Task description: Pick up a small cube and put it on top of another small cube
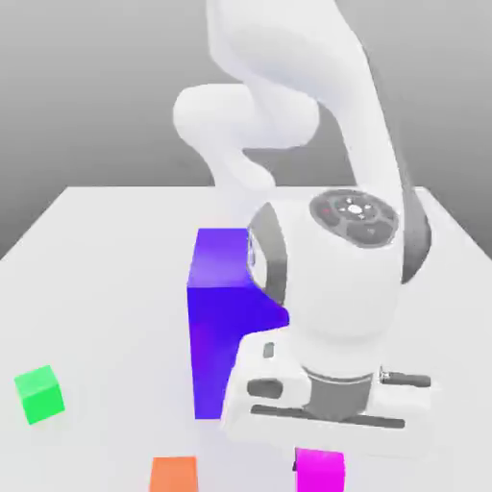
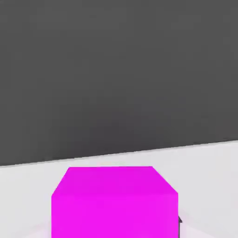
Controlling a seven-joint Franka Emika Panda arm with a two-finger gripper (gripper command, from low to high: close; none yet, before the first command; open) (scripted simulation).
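Near the surface's point(image 1: 106, 221) front edge, magenta cube point(image 1: 319, 471) sits directly under the arm's hand, claw point(image 1: 322, 452) apparently pinching it. Orange cube point(image 1: 174, 474) lies to the exterior view's left; green cube point(image 1: 39, 394) farther left; blue-violet block point(image 1: 216, 317) behind.

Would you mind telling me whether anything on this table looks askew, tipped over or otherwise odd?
Nothing stands out. The green cube, orange cube and big blue-violet block sit flat on the table, apart from each other. The magenta cube sits squarely beneath the hand.

Matt, smooth magenta cube point(image 2: 114, 202); glossy white arm point(image 1: 336, 288) casing.
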